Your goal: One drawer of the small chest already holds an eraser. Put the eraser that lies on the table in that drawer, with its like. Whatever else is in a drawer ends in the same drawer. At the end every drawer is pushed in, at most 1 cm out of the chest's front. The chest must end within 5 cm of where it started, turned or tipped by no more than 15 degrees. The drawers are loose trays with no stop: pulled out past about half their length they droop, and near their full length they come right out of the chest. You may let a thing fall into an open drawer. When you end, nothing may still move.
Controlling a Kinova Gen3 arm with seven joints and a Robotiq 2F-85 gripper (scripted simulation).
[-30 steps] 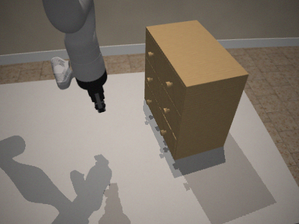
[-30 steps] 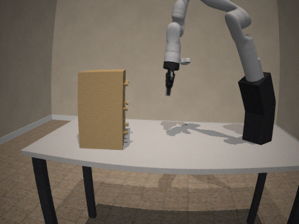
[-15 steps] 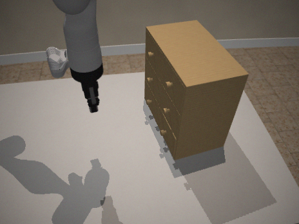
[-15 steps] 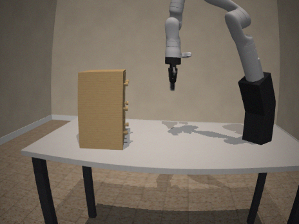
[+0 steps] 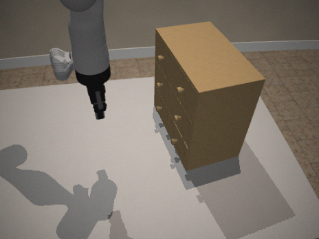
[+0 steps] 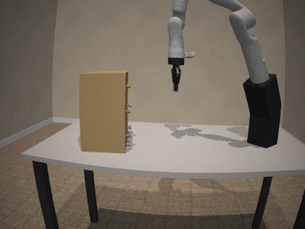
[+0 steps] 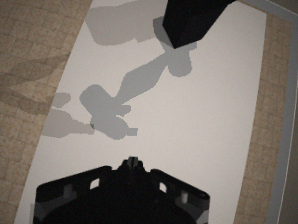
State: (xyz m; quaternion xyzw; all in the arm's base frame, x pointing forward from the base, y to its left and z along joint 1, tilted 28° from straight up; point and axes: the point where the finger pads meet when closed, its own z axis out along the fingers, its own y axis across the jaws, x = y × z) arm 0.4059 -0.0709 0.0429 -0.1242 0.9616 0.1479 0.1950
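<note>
The small wooden chest (image 5: 203, 93) stands on the right part of the white table, and it also shows in the exterior view (image 6: 103, 116). Its front faces left and carries three drawers with two knobs each; all look pushed in, so their contents are hidden. My gripper (image 5: 100, 116) hangs high over the table, left of the chest and well apart from it, pointing down. Its fingers (image 6: 176, 88) (image 7: 131, 161) are shut on nothing. I can't make out the eraser on the table; the tiny dark patch near the front edge is only where two of the arm's shadows overlap.
The robot's black base (image 6: 263, 112) stands on the table's far end from the chest, and it also shows at the top of the wrist view (image 7: 195, 20). The table edges and tiled floor show on both sides in the wrist view.
</note>
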